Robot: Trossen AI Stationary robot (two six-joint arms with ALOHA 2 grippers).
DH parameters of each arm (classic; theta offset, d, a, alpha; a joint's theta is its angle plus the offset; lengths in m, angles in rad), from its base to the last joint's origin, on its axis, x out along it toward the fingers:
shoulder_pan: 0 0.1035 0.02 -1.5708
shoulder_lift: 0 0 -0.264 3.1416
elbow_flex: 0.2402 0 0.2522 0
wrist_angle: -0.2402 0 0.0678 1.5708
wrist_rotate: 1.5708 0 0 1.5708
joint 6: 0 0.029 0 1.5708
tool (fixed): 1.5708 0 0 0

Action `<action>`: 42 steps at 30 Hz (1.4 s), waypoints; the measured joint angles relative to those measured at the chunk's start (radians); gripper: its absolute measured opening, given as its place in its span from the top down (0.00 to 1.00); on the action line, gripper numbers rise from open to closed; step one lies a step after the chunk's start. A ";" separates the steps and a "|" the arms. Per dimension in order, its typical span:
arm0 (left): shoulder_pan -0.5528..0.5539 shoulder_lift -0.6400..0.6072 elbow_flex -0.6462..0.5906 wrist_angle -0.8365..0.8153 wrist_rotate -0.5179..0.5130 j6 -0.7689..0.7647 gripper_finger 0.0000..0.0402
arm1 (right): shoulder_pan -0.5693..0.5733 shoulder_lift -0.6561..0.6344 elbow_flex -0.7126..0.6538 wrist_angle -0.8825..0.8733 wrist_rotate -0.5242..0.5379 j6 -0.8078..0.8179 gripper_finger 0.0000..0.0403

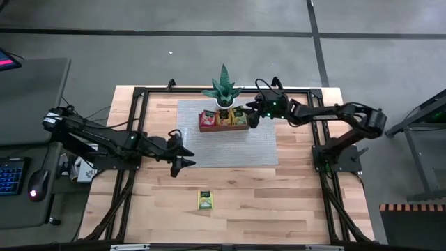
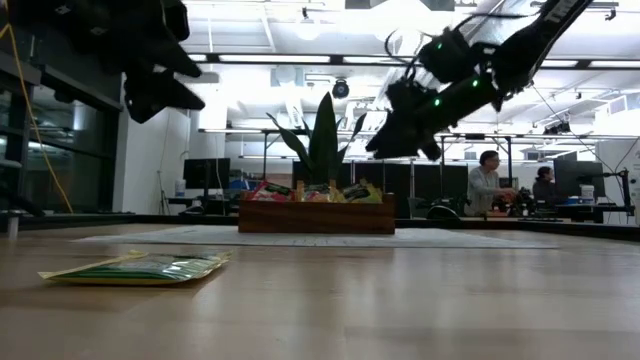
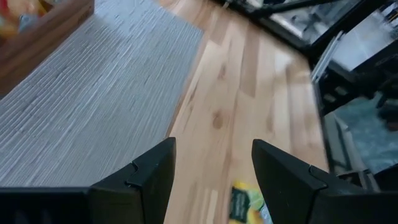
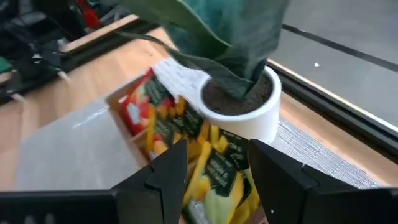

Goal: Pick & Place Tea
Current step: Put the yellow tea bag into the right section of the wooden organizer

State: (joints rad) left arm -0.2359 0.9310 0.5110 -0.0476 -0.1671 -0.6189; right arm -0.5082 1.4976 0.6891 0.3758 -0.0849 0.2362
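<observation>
1. I see my right gripper [image 1: 251,116] hanging above the right end of the long brown wooden tray [image 1: 224,128], fingers parted and empty.
2. The tray sits on a grey woven mat [image 1: 226,157] and holds red, yellow and green tea-bag packets [image 4: 214,165]; a spiky green plant in a white pot [image 1: 224,89] stands just behind it.
3. My left gripper [image 1: 185,153] hovers over the mat's left side, fingers spread, holding nothing.
4. One flat green-and-yellow tea packet [image 1: 205,200] lies alone on the bare wooden table [image 1: 279,202], well apart from the tray.
</observation>
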 joint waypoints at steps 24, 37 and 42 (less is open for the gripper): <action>-0.297 0.273 0.001 0.078 -0.096 -0.294 0.48 | 0.583 -0.116 0.000 -0.084 0.296 0.136 0.60; -0.467 0.597 0.067 0.369 -0.313 -0.562 0.48 | 0.747 0.032 0.000 0.016 0.363 0.200 0.60; -0.465 0.728 0.202 0.325 -0.253 -0.498 0.48 | 0.782 0.107 0.000 0.130 0.358 0.202 0.60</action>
State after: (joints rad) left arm -0.7010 1.6592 0.7132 0.2771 -0.4202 -1.1165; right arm 0.2737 1.6043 0.6895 0.5055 0.2734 0.4380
